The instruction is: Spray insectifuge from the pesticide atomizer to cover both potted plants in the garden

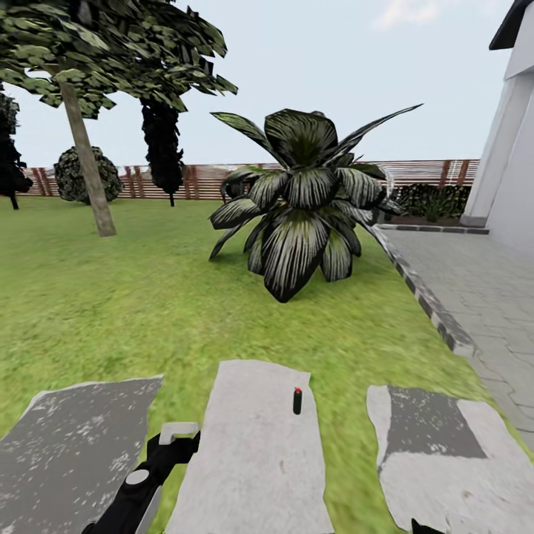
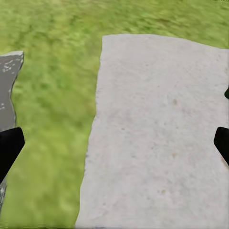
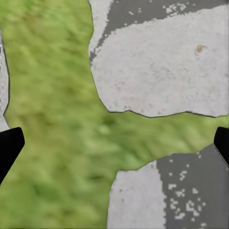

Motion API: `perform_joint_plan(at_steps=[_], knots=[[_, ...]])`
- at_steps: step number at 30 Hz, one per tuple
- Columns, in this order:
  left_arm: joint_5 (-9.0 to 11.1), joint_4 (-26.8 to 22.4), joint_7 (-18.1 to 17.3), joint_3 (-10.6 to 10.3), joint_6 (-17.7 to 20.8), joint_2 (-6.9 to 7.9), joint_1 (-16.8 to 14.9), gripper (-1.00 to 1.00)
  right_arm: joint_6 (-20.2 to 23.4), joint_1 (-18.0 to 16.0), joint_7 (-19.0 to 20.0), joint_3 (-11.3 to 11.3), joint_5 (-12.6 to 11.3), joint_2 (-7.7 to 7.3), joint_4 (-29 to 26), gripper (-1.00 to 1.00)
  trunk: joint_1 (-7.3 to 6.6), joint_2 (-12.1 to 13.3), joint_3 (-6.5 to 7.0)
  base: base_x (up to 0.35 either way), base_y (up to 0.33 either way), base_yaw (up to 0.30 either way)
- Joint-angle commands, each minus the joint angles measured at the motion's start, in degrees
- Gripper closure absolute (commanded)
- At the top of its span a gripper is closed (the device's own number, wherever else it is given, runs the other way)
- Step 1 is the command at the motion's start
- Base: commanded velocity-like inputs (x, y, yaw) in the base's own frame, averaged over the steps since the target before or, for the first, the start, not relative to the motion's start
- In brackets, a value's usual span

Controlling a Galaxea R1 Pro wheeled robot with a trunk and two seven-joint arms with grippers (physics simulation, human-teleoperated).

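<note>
The left arm [image 1: 141, 486] reaches up from the lower edge of the head view, black and bent, its pale-tipped left gripper [image 1: 179, 432] hanging at the left edge of the middle stepping stone [image 1: 252, 475]. From that arm's own camera the two dark fingers [image 2: 10, 145] sit far out at opposite sides of the picture, so the pincer is spread wide with nothing in it, the stone's long straight edge [image 2: 93, 129] and lawn [image 2: 52, 95] beneath. The right gripper [image 3: 114, 143] hangs likewise parted over grass between two ragged stone slabs [image 3: 162, 71]. The pesticide atomizer [image 1: 297, 400] stands upright on the far right part of that middle stone, a slim dark bottle with a red top, well apart from the left gripper and with bare stone all around it. Grass strips separate the three stones; the left slab [image 1: 70, 437] and right slab [image 1: 437, 452] lie clear. Beyond, a big striped-leaf agave [image 1: 300, 200] spreads on the lawn, a kerbed paved patio [image 1: 475, 297] to its right, a tree trunk [image 1: 87, 167] and slatted fence [image 1: 208, 182] farther back.
</note>
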Motion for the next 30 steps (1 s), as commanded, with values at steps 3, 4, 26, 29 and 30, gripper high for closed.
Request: perform_joint_plan(at_steps=[3, 4, 26, 29, 30], knots=[[0.00, -0.10, -0.01, 0.03, 0.35, -0.02, -0.02, -1.00, 0.30, -0.01, 0.10, -0.04, 0.10, 0.00, -0.07, -1.00, -0.01, -0.03, -0.06, 0.003, -0.222, 0.240], [0.00, -0.10, -0.01, 0.03, 0.36, -0.02, -0.02, -1.00, 0.30, -0.01, 0.10, -0.04, 0.10, 0.00, -0.07, -1.00, -0.01, -0.03, -0.06, 0.001, -0.228, 0.240], [0.00, -0.10, -0.01, 0.03, 0.35, -0.02, -0.02, -1.00, 0.30, -0.01, 0.10, -0.05, 0.15, 0.00, -0.07, -1.00, -0.01, -0.03, -0.06, 0.000, -0.305, 0.240], [0.00, -0.10, -0.01, 0.03, 0.36, -0.02, -0.02, -1.00, 0.30, -0.01, 0.10, -0.04, 0.15, 0.00, -0.07, -1.00, -0.01, -0.03, -0.06, 0.000, -0.317, 0.240], [0.00, -0.10, -0.01, 0.03, 0.36, -0.02, -0.02, -1.00, 0.30, -0.01, 0.10, -0.04, 0.15, 0.00, -0.07, -1.00, -0.01, -0.03, -0.06, 0.000, -0.317, 0.240]])
